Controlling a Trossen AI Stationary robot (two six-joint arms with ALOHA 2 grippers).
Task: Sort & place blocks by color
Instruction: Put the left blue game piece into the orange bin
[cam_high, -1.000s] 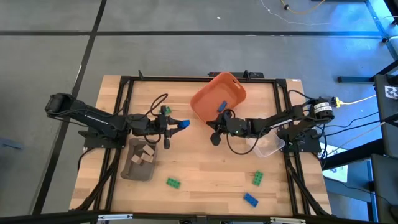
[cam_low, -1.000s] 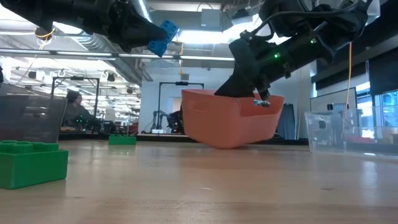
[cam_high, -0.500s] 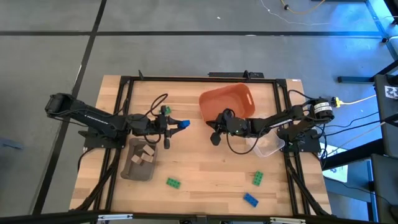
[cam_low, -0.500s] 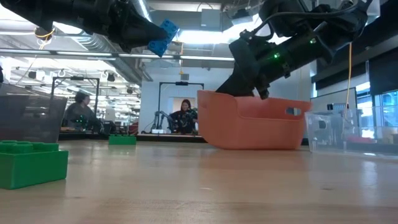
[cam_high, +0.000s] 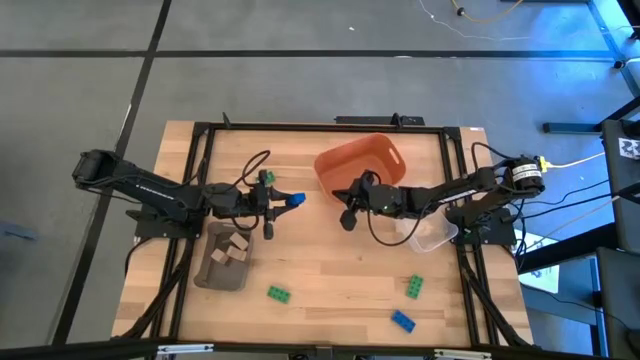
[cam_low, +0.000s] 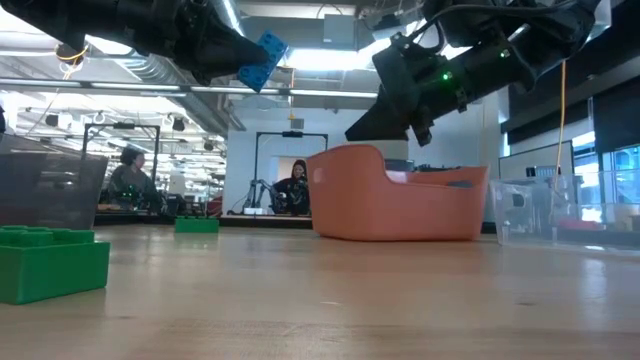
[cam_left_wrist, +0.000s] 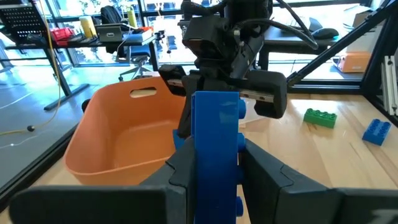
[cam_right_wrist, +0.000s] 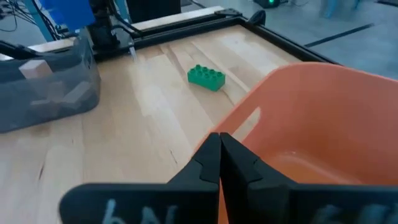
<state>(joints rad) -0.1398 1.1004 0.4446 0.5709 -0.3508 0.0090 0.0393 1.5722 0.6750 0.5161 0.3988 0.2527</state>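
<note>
Blue studded brick (cam_left_wrist: 216, 155) sits clamped in the left gripper (cam_high: 283, 201), raised beside the orange plastic bin (cam_high: 352, 164). Right gripper (cam_high: 347, 211), fingers together, hovers at that bin's rim; nudging it could spoil the drop.

1. The wooden table (cam_high: 330, 275) stands on a grey floor (cam_high: 250, 90) crossed by dark seam lines.
2. Cables (cam_high: 470, 12) trail over the floor beyond the table's far edge.
3. In the low view, an open workshop lies behind the table, with ceiling lights (cam_low: 330, 58) overhead.
4. Two people (cam_low: 130, 180) sit at benches far back.
5. Large windows (cam_left_wrist: 74, 31) show in the left wrist view.
</note>
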